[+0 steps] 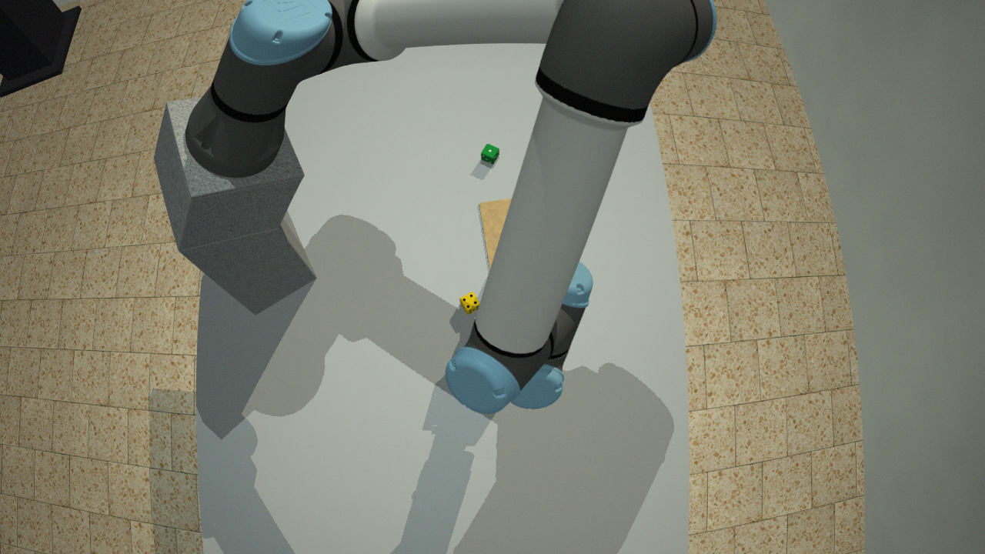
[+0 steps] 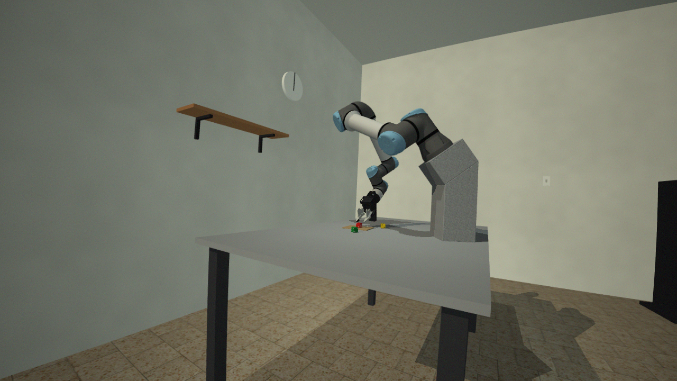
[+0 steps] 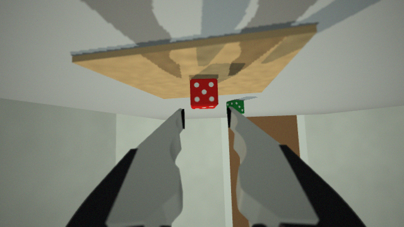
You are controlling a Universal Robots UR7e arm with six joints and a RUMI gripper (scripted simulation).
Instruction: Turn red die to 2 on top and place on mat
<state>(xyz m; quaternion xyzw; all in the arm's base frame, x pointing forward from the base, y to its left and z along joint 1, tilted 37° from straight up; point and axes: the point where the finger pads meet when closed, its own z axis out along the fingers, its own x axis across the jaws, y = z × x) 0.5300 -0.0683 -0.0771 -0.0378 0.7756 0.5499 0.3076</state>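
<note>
Red die (image 2: 358,225) (image 3: 204,92) on the mat (image 1: 493,224) (image 2: 366,229) (image 3: 120,70), just ahead of the gripper's (image 2: 361,221) (image 3: 206,118) tips.
Its five-spot face is toward the wrist camera; the jaws stand partly open, gripping nothing. The green die (image 1: 490,152) (image 2: 354,229) (image 3: 237,106) sits farther ahead of the tool, off the mat; the yellow die (image 1: 469,302) (image 2: 383,226) is off to the pedestal (image 1: 234,213) (image 2: 459,203) side.

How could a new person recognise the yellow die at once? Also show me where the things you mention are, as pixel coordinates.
On the grey table (image 1: 385,117) (image 2: 331,251) stands the arm's stone-like pedestal (image 1: 237,227) (image 2: 459,199). The yellow die (image 1: 469,302) (image 2: 383,226) lies between it and the tan mat (image 2: 347,227) (image 3: 126,69); the other dice are red (image 2: 358,225) (image 3: 204,93) and green (image 1: 489,152) (image 2: 354,229) (image 3: 237,106).
</note>
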